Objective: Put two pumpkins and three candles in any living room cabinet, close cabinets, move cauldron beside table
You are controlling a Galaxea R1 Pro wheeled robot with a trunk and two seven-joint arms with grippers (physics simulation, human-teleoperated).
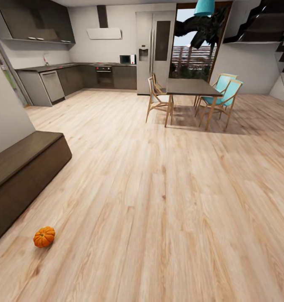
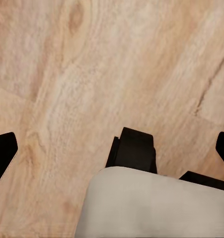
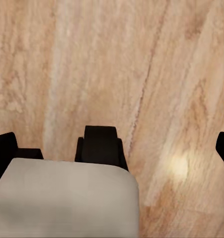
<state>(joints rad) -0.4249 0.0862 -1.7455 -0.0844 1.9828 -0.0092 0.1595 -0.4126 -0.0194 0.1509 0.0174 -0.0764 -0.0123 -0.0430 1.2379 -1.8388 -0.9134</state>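
From the head view, one pumpkin (image 1: 44, 237) lies on the pale wood floor (image 1: 167, 201) at the lower left, just out from the front of the long dark-brown cabinet (image 1: 20, 176) that runs along the left wall. The two are near each other but not touching. The cabinet's fronts look flush and shut from here. Farther back stands a dining table (image 1: 192, 88) with wooden chairs around it — two with teal seats (image 1: 223, 94) on its right side, two plain (image 1: 156, 98) on the left side. Behind that is a grey kitchen run (image 1: 74, 77) with an oven, a tall fridge (image 1: 155, 46) and a glazed door giving onto a dark shape outside. A teal lamp (image 1: 204, 7) hangs at the top edge, and black stair treads climb the right wall.

In the left wrist view, the left hand (image 2: 114, 148) hangs over bare floorboards. Its dark fingertips (image 2: 3, 151) sit at the two outer edges of the picture, well apart, with nothing between them but wood. A pale rounded body with a black block on top lies below.

The right wrist view is much the same — the right hand (image 3: 114, 148) has its fingers (image 3: 3, 148) spread wide to either edge over floorboards, with nothing held. A soft bright glint sits on the boards near one side.
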